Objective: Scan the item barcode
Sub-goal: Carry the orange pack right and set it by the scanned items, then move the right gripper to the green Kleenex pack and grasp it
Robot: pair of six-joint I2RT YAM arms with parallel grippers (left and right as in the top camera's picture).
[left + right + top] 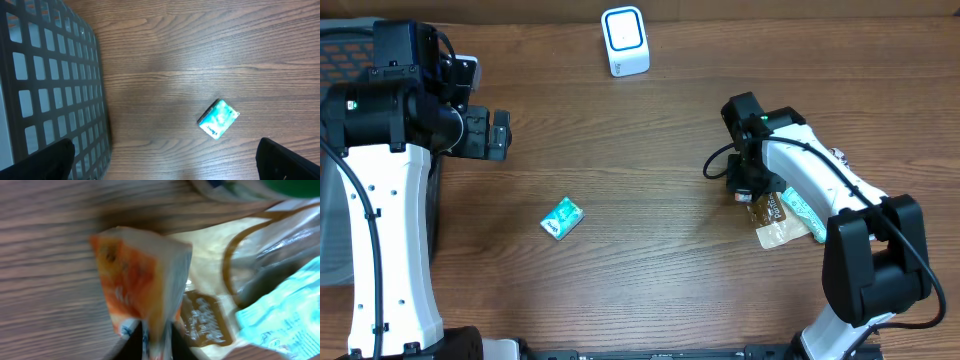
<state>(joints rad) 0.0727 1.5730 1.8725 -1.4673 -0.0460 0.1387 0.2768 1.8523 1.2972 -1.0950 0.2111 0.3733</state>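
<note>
Orange pkt [135,280] at R gripper [156,347], right side of table [650,270].
Its lower edge sits btwn the R fingers, above a brown pouch [772,225] and teal wrapper [804,214]; loose, not clamped. White scanner [625,40] at far edge, well apart. Small teal box [561,218] mid-table. L gripper [488,135] spread wide, empty, near left edge by grey basket [50,75].

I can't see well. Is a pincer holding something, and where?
The right pincer is opening around the orange packet's edge, not holding it. The left pincer holds nothing.
</note>
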